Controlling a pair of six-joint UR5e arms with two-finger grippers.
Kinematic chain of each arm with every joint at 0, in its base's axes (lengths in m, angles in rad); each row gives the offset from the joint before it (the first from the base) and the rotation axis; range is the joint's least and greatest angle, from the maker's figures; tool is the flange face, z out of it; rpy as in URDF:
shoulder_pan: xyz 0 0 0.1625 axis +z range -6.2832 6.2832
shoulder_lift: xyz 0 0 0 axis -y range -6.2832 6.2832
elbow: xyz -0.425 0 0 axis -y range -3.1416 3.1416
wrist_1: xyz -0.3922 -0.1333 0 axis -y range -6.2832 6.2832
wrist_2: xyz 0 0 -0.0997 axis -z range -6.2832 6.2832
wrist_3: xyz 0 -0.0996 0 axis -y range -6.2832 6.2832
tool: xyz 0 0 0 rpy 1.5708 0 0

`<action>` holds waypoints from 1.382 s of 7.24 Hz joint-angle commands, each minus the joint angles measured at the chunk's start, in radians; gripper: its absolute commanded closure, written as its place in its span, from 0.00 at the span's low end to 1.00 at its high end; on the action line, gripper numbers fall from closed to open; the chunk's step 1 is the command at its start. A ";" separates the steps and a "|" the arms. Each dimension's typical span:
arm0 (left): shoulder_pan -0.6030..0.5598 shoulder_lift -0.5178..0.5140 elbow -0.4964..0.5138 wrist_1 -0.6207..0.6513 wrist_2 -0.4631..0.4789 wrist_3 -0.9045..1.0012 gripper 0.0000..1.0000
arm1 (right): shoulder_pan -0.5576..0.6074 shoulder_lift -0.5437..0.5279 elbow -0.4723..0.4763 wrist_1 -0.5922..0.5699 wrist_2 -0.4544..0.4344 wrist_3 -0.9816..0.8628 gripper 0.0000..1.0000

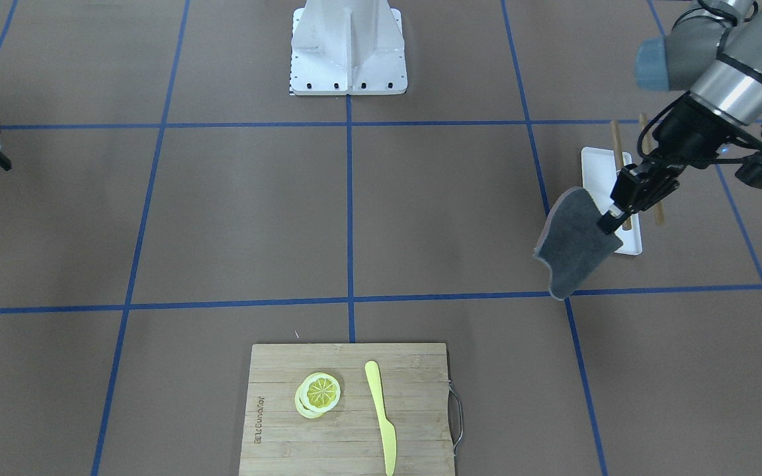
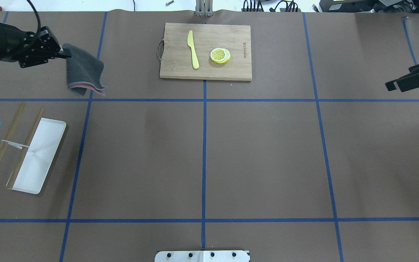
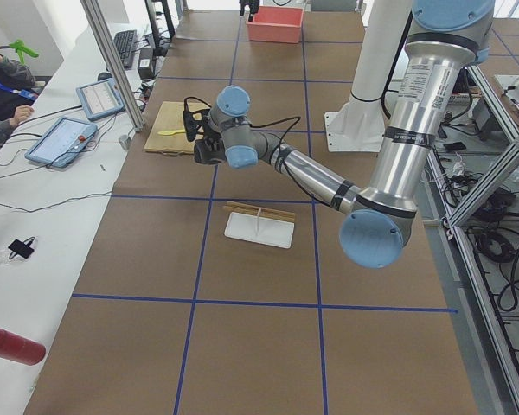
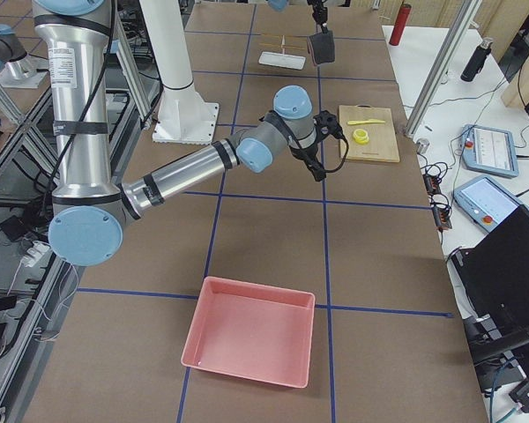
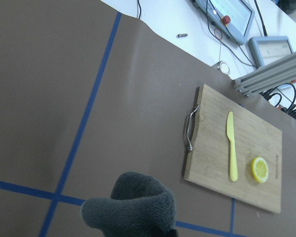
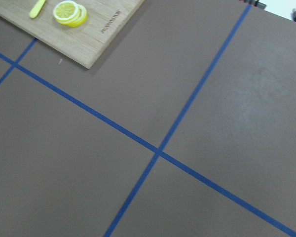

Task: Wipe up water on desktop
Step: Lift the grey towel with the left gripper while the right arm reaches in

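Pinching one edge of the grey cloth [image 1: 576, 246] tight between my left gripper's [image 1: 611, 221] fingers, I held it hanging over the brown desktop [image 2: 267, 153]. It hung just beyond the white tray [image 2: 49, 134] and its chopsticks [image 2: 13, 124], well apart from the cutting board [image 2: 176, 69]. My right gripper [image 2: 400, 77] hovered over the desktop's opposite side, fingers apart.

You see desktop [image 2: 260, 153] matte brown, thin blue tape lines [image 2: 204, 160] in large square grid. Cloth [image 2: 84, 67] dark grey, pink along lower edge. Cutting board [image 2: 231, 69] pale bamboo, banded grain. Knife [image 2: 193, 51] and lemon slices [image 2: 220, 55] yellow. Tray [image 2: 46, 145] white, chopsticks [image 2: 4, 143] tan. Bin [image 4: 251, 339] pink. Left arm [image 3: 398, 130] silver, joints pale blue.
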 commanded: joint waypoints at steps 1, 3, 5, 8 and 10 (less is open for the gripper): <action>0.133 -0.156 -0.001 0.129 0.187 -0.247 1.00 | -0.085 0.077 0.005 0.028 -0.004 0.002 0.03; 0.258 -0.265 -0.001 0.231 0.304 -0.371 1.00 | -0.198 0.138 0.008 0.109 -0.156 0.098 0.06; 0.301 -0.334 -0.001 0.236 0.305 -0.503 1.00 | -0.367 0.207 0.009 0.114 -0.406 0.100 0.10; 0.324 -0.416 0.000 0.236 0.304 -0.614 1.00 | -0.576 0.267 0.008 0.115 -0.686 0.111 0.10; 0.326 -0.433 -0.007 0.236 0.304 -0.645 1.00 | -0.680 0.284 0.008 0.116 -0.822 0.133 0.10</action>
